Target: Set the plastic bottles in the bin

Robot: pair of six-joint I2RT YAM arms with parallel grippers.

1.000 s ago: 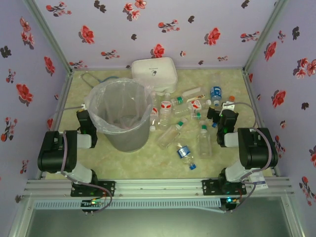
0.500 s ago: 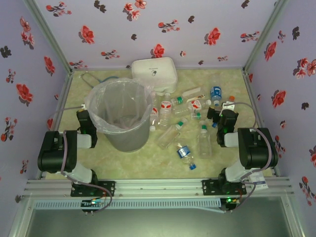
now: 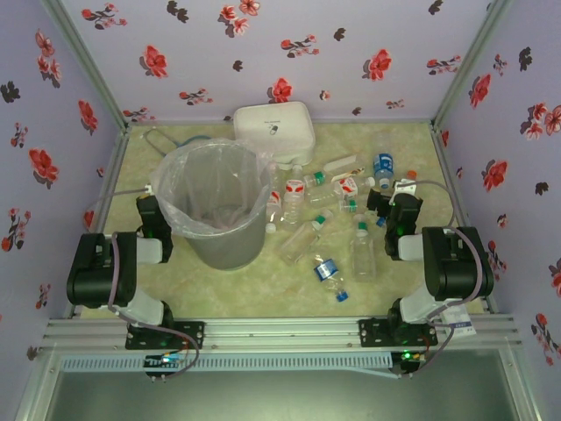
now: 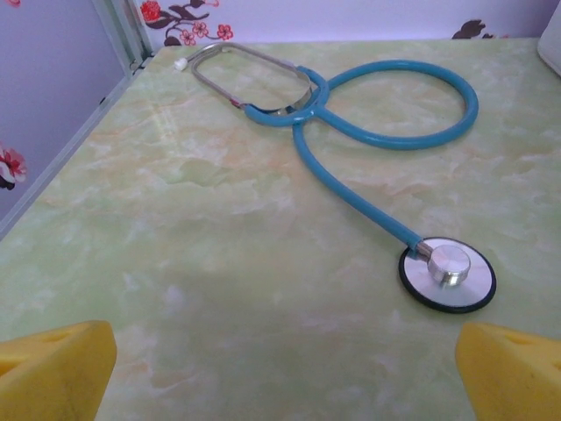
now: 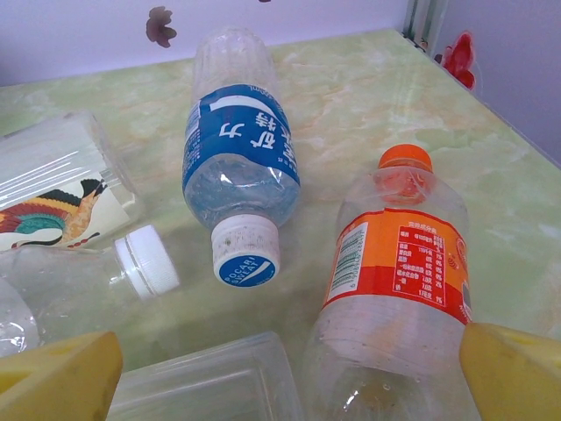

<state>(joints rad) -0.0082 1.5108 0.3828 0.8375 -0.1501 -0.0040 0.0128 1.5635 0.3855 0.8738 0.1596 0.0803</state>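
Left wrist: stethoscope [image 4: 447,274] ahead of spread left jaws. Spread right jaws face orange-capped bottle [image 5: 394,281], blue-label bottle [image 5: 238,149].

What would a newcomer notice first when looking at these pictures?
The grey round bin lined with a crinkly clear plastic bag dominates the left half of the table, with a litter of small clear plastic bottles scattered to its right. Beyond the bin, near the far left corner, lies a teal stethoscope with a silver disc.
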